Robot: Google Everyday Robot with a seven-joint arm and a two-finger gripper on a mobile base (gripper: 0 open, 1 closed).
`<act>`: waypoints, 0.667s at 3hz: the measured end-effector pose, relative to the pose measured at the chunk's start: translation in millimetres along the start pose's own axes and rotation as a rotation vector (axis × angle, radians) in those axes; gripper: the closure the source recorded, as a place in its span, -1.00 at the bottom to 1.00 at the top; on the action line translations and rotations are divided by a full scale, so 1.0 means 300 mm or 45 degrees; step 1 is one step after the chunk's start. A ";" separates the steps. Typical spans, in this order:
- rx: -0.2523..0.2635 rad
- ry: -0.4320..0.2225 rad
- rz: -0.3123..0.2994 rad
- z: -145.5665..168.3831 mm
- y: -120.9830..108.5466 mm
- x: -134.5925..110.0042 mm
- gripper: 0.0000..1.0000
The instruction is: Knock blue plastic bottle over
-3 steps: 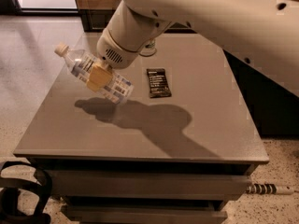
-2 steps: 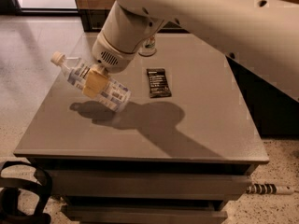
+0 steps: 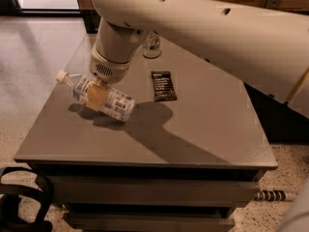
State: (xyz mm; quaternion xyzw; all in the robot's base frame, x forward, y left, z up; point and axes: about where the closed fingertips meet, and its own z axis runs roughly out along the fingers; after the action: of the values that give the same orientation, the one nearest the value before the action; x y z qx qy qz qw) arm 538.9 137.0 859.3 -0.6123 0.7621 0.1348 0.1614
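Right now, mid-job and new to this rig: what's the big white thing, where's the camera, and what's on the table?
The white shape is the robot's one arm, reaching in from the upper right. A single camera looks down on the grey table. The tool at the arm's end is closed on the blue plastic bottle, which is tipped almost flat, cap to the left. A black packet lies flat beside it; a can stands at the far edge, partly behind the arm.

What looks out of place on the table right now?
The blue plastic bottle is held tipped almost flat just above the table, cap slightly raised, with the end effector clamped across its middle. The can stands upright; the black packet lies flat.
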 end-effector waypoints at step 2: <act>-0.047 0.199 -0.090 0.154 -0.018 -0.080 1.00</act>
State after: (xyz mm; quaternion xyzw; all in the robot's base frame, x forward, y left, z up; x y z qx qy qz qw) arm 552.6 175.8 827.0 -0.6505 0.7476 0.0947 0.0948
